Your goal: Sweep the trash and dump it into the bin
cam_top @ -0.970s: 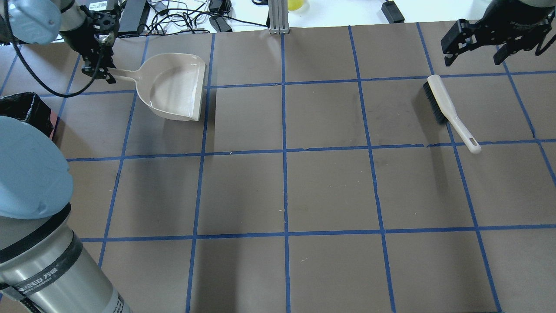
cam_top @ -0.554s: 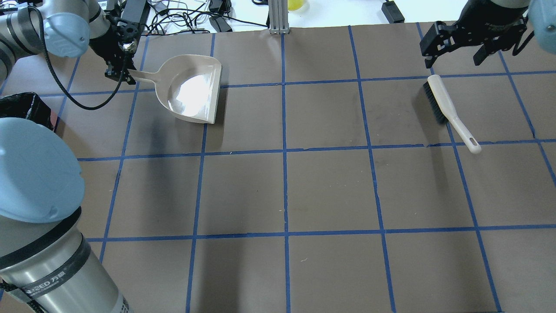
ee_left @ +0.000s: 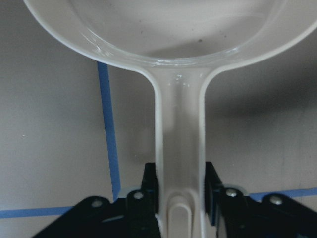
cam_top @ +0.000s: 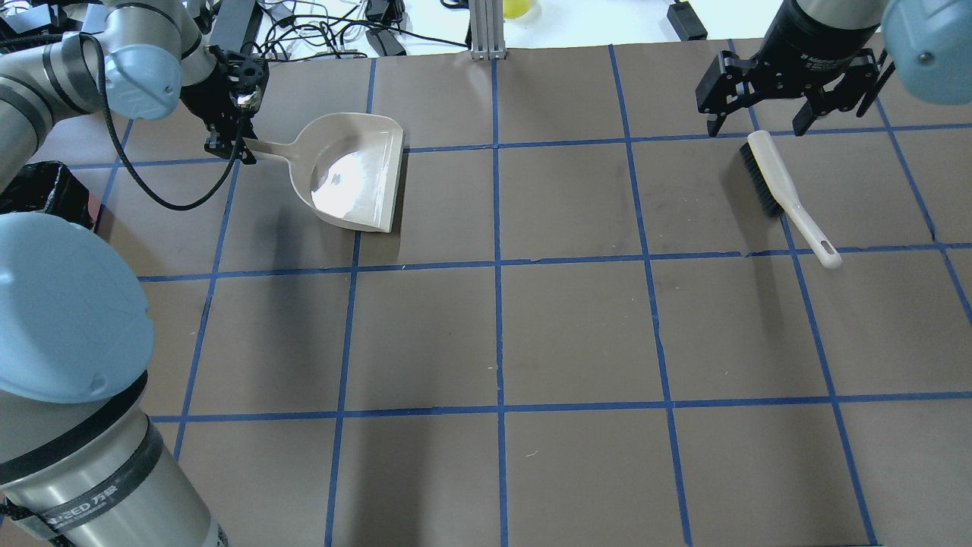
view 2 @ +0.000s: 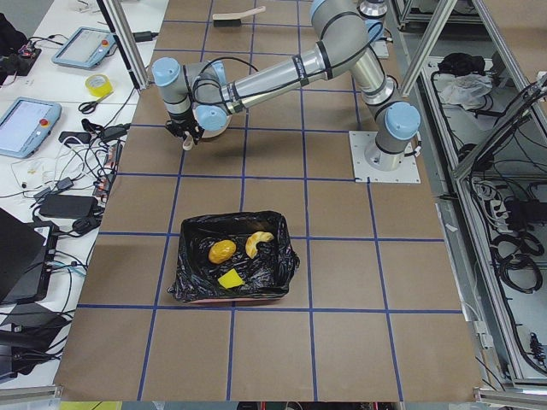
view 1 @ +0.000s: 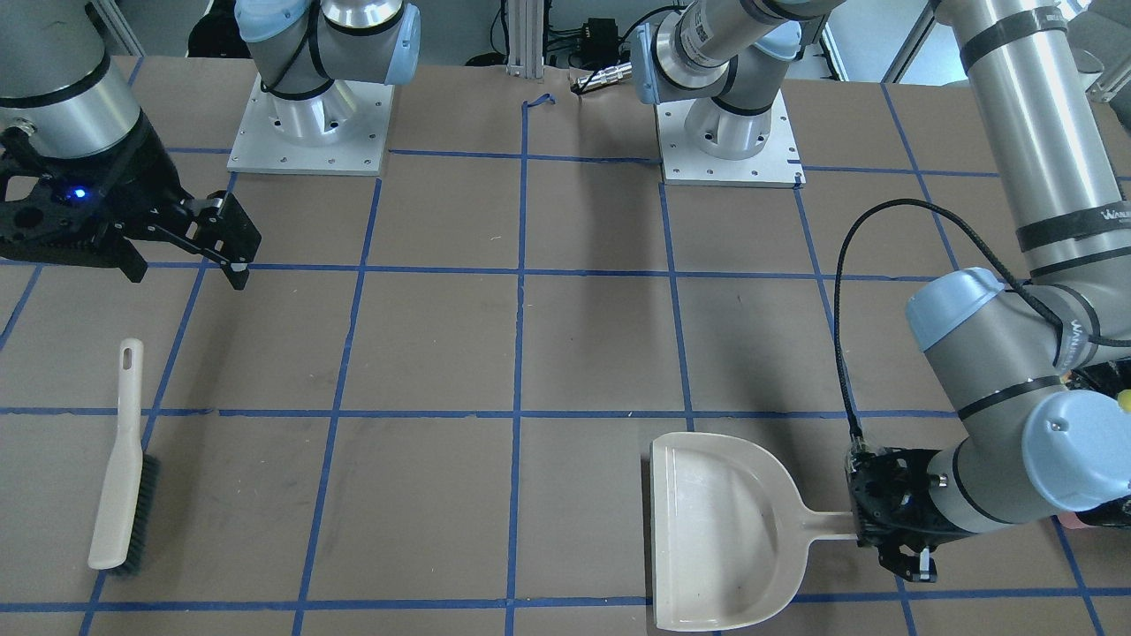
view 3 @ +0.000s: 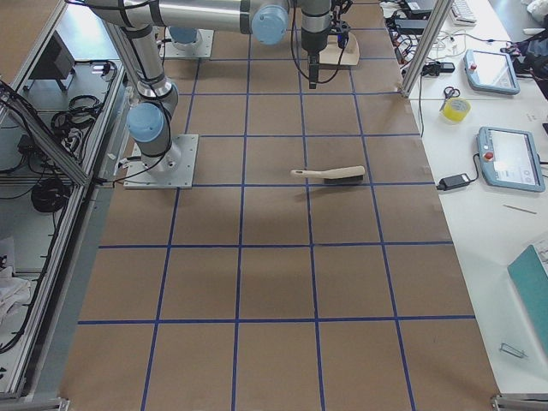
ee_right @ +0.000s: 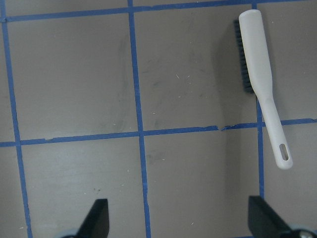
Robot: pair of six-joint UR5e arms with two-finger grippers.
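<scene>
The trash lies inside the bin (view 2: 284, 263): a croissant-like pastry (view 2: 257, 244), a potato-like lump (view 2: 221, 251) and a yellow sponge (view 2: 229, 278) on the black bag. A corner of the bin shows at the overhead view's left edge (cam_top: 38, 190). My left gripper (cam_top: 231, 148) is shut on the handle of the empty beige dustpan (cam_top: 357, 171), which is at the table's far left; the wrist view shows the fingers (ee_left: 210, 186) clamping the handle. My right gripper (cam_top: 755, 125) is open and empty, high above the table near the handle end of the beige brush (cam_top: 782, 190), which lies flat.
Cables and power bricks (cam_top: 319, 30) and an aluminium post (cam_top: 486, 30) are past the table's far edge. The two arm bases (view 1: 309, 124) stand at the robot's side. A side bench holds tablets and tape (view 2: 94, 85).
My left gripper has carried the dustpan rightward, away from the bin. My right gripper has moved left, to high above the table near the brush's handle end. The brush has not moved.
</scene>
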